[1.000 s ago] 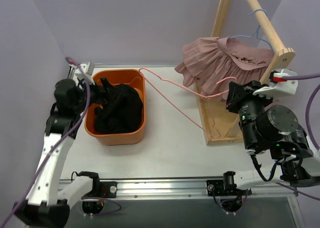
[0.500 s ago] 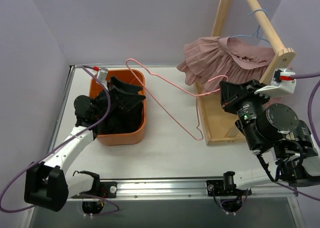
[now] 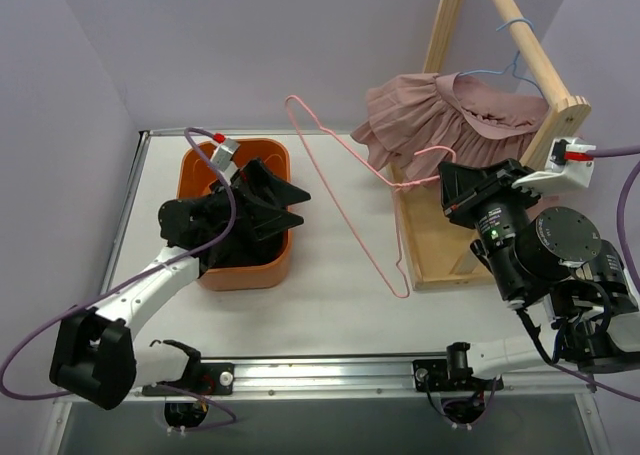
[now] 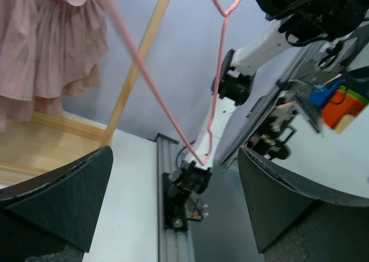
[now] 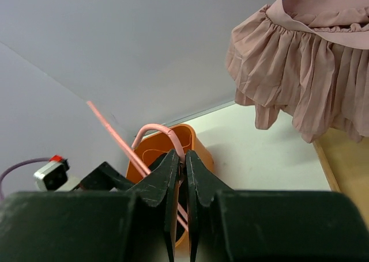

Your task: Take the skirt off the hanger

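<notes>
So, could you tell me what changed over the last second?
The left tool swung rightward across the orange bin, open. The right tool, shut on the pink hanger, moved its hook slightly toward the bin. Skirt, rack, bin stayed put.

This looks like a robot lab, with a small test booth. Plain lilac walls [image 3: 250,45] stand behind and beside the wooden rack [image 3: 443,30]. The rack sits on a white counter [image 3: 330,305]. In front of the rack, a metal rail [image 3: 330,373] runs along the counter's edge. Left of the rack, a purple cable [image 3: 222,225] runs along the left arm [image 3: 140,290].
</notes>
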